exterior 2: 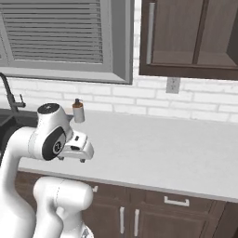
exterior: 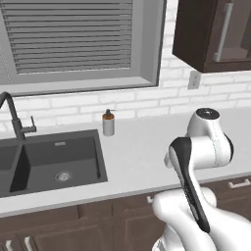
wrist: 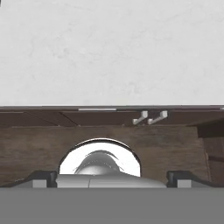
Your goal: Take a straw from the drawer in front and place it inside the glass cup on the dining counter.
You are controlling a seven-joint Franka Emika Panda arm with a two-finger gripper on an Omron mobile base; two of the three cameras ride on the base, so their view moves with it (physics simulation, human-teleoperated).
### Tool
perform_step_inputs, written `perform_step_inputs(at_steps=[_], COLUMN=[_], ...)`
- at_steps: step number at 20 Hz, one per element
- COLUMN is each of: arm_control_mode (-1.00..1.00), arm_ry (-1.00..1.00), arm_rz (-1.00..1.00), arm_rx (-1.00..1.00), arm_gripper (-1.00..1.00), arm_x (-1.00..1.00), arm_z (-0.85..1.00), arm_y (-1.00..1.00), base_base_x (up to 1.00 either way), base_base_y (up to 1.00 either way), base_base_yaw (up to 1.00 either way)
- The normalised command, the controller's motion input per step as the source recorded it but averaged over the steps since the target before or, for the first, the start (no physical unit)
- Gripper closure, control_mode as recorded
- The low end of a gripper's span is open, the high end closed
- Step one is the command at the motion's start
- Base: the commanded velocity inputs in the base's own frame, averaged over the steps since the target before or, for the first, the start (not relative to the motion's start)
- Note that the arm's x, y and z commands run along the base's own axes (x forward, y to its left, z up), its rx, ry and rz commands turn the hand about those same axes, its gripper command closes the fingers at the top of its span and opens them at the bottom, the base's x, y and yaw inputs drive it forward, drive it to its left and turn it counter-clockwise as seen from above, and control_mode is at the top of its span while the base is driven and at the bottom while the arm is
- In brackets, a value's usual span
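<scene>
My gripper (exterior 2: 71, 159) hangs open and empty over the front edge of the white worktop (exterior 2: 153, 148), pointing down. In the hand view its two dark fingertips (wrist: 41, 177) stand wide apart at the bottom, with nothing between them. Below the worktop edge lies the dark brown drawer (wrist: 87, 118), shut, its pale handle (wrist: 97, 109) seen from above. The same drawer front (exterior 2: 111, 191) shows just right of my arm. The straw is hidden. The glass cup and the dining counter are out of view.
A dark sink (exterior: 54, 162) with a black tap (exterior: 14, 120) is set into the worktop at the left, a soap bottle (exterior: 108, 123) just right of its back right corner. Wall cupboards (exterior 2: 186, 37) hang at the upper right. Cabinet door handles (wrist: 151, 117) sit under the drawer.
</scene>
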Motion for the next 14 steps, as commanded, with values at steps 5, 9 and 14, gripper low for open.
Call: perform_step_inputs(at_steps=[5, 9, 14], arm_control_mode=[1.0, 1.0, 1.0], arm_ry=[0.0, 0.0, 0.0], arm_rz=[0.0, 0.0, 0.0], arm_rx=[0.0, 0.0, 0.0], arm_gripper=[-1.0, -1.0, -1.0], arm_x=[0.0, 0.0, 0.0], arm_z=[0.0, 0.0, 0.0], arm_y=[0.0, 0.0, 0.0], base_base_x=[0.0, -0.06, -0.15], base_base_y=[0.8, 0.78, 0.65], base_base_yaw=[-0.23, -0.31, -0.36])
